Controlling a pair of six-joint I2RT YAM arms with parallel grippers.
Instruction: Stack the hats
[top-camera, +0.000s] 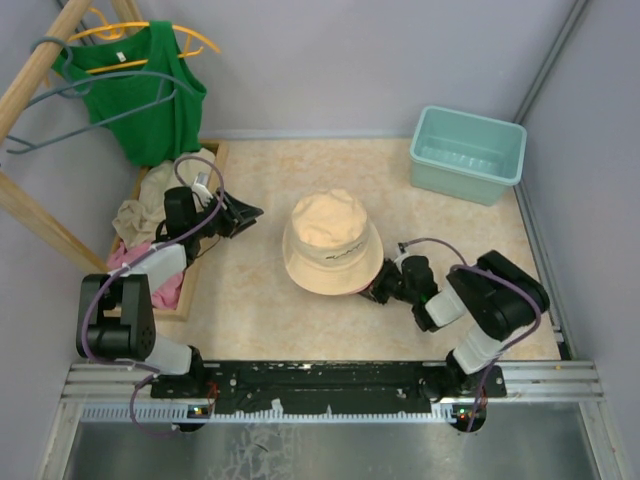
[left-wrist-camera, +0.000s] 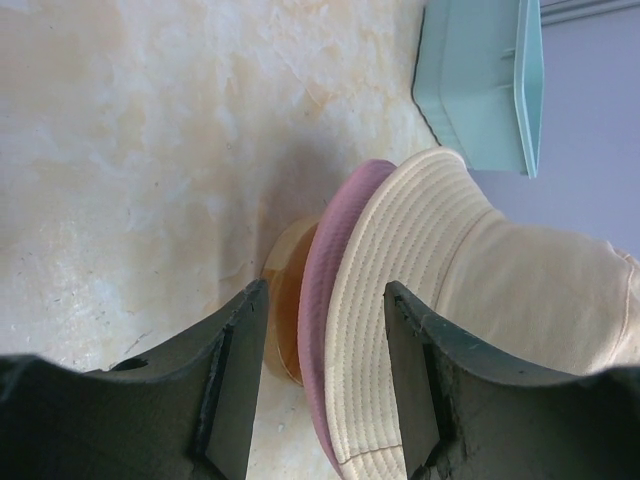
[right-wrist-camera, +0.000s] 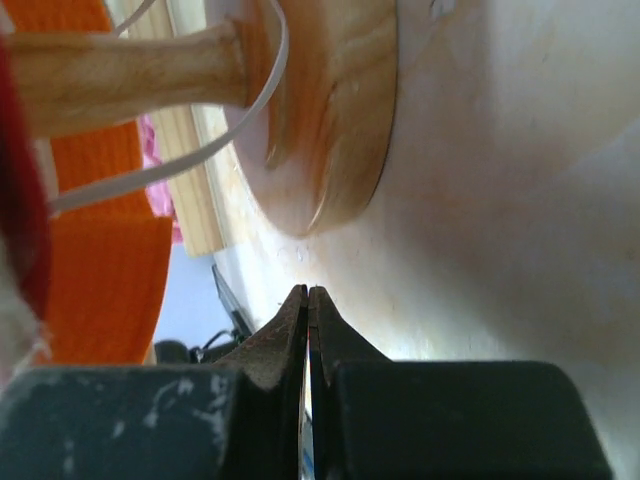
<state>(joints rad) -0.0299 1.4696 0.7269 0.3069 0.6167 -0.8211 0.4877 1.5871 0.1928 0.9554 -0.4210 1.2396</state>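
The right gripper (right-wrist-camera: 307, 296) is lying low against the table (right-wrist-camera: 500, 200), its jaws pressed tight together with nothing between them. Just ahead of its tips the wooden base (right-wrist-camera: 335, 120) of a stand is sitting on the surface, its post (right-wrist-camera: 120, 65) running up into the stack. Above and left of the tips the orange hat (right-wrist-camera: 100, 280) is hanging around that post, with a sliver of the red hat (right-wrist-camera: 20, 200) at the edge. The left gripper (left-wrist-camera: 326, 300) is hovering on the opposite side, jaws spread and holding nothing, with the pink hat (left-wrist-camera: 330, 250) and the beige hat (left-wrist-camera: 400, 230) showing their brims just beyond its fingers. All four hats seem to be sitting on the stand, so this is likely a tidying or withdrawing step. The right arm should be sliding straight back, low, without catching the brim or the thin white loop (right-wrist-camera: 200, 160). Only the right wrist camera is revealing the orange and red layers; the overhead camera is showing beige alone. The left wrist camera is adding the pink rim and, far beyond, the teal bin (left-wrist-camera: 480, 80).
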